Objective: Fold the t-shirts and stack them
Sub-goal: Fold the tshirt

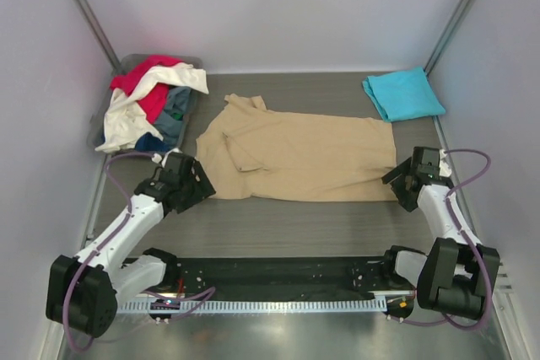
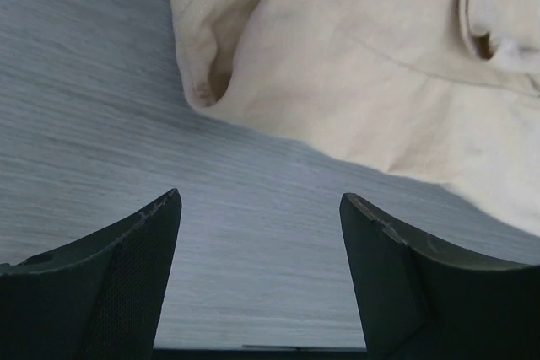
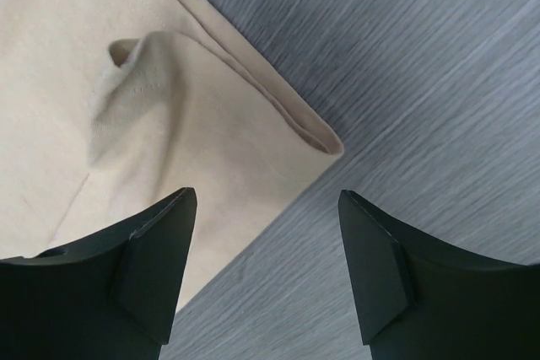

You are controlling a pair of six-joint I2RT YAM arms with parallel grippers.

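A tan t-shirt [image 1: 295, 153] lies spread on the table's middle, partly folded lengthwise, collar end to the left. It also shows in the left wrist view [image 2: 380, 73] and the right wrist view [image 3: 126, 107]. A folded turquoise t-shirt [image 1: 402, 94] lies at the back right. Red, white and dark blue-grey t-shirts [image 1: 150, 99] are piled in a grey bin at the back left. My left gripper [image 1: 199, 185] [image 2: 260, 208] is open and empty just off the tan shirt's near left corner. My right gripper [image 1: 398, 181] [image 3: 266, 208] is open and empty over its near right corner.
The grey plastic bin [image 1: 131, 62] stands at the back left corner. White walls close in the table on three sides. A black strip [image 1: 278, 276] and a metal rail [image 1: 278, 305] run along the near edge between the arm bases.
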